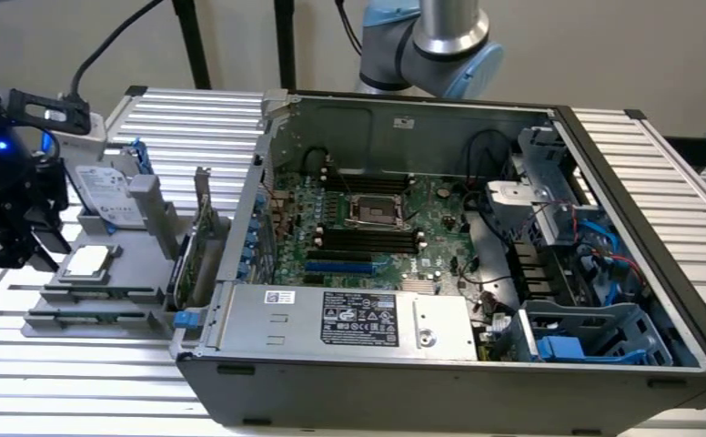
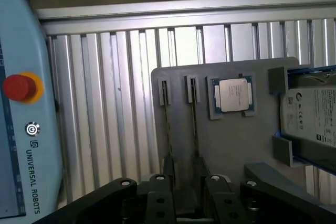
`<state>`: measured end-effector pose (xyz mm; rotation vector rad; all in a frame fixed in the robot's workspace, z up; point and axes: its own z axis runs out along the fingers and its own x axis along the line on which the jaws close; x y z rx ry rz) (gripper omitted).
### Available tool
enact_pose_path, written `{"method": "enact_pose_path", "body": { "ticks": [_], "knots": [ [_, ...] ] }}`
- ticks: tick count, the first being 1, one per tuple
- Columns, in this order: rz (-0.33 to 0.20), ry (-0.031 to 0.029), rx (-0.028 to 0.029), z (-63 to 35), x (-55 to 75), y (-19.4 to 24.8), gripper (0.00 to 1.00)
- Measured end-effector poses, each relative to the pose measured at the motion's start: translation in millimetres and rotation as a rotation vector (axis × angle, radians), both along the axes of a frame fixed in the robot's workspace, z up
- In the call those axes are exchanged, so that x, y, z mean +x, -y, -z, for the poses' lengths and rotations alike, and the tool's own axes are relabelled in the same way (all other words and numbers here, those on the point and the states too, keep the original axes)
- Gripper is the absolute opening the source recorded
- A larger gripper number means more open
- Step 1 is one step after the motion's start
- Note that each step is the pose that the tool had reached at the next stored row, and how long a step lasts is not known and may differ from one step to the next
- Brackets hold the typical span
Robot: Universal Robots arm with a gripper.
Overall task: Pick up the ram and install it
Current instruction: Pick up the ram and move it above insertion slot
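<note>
Wrist view: ram (image 2: 194, 124), thin dark stick edge-on in a grey tray (image 2: 231, 145) slot, beside the open hand (image 2: 185, 182).

Green motherboard (image 1: 384, 228), grey tray (image 2: 226, 145), silver processor (image 2: 234, 95), red button (image 2: 18, 87), ribbed silver table (image 2: 105, 103).

— What stands around the open computer case (image 1: 450, 391)?
— A slatted metal table (image 1: 74, 373) carries it. Just beside the case, on the exterior view's left, lies a grey holder (image 1: 135, 278). A square silver processor chip (image 1: 87, 262) sits flat in one of its recesses, and a hard drive (image 1: 108, 196) rests in blue brackets. A green expansion card (image 1: 201, 238) stands upright between the holder and the case.
— And inside the case?
— A green motherboard (image 1: 438, 205) with its processor socket (image 1: 369, 209), a grey power supply (image 1: 341, 319) along the near wall, and a blue drive cage (image 1: 584, 344) in the near corner on the exterior view's right.
</note>
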<state>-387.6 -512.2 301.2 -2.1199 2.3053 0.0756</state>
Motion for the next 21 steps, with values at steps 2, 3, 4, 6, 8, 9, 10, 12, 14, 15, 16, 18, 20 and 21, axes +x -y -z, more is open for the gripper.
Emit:
{"method": "enact_pose_path", "body": {
  "ticks": [2,3,4,6,8,9,10,12,14,15,16,18,20,21],
  "knots": [
    [-0.009,0.0002,0.0003,3.8,0.0,0.0,0.31],
    [-0.014,0.0002,0.0003,5.6,0.0,0.0,0.31],
    [-0.022,0.0003,0.0003,7.4,0.0,0.0,0.31],
    [-0.037,0.0003,0.0002,11.0,0.0,0.0,0.31],
    [-0.046,0.0003,0.0003,14.6,0.0,0.0,0.31],
    [-0.048,0.0004,0.0003,16.5,-0.1,0.1,0.31],
    [-0.050,0.0004,0.0003,18.3,-0.1,0.2,0.31],
    [-0.052,0.0003,0.0002,21.8,0.0,0.7,0.31],
    [-0.052,0.0002,0.0002,25.6,0.0,1.4,0.31],
    [-0.053,0.0003,0.0003,27.4,0.0,1.7,0.31],
    [-0.053,0.0003,0.0003,29.2,0.0,2.0,0.31],
    [-0.053,0.0003,0.0003,32.8,-0.1,2.6,0.31],
    [-0.053,0.0003,0.0002,36.4,-0.1,3.2,0.31],
    [-0.053,0.0003,0.0003,38.2,0.0,3.4,0.31]
  ]
}}
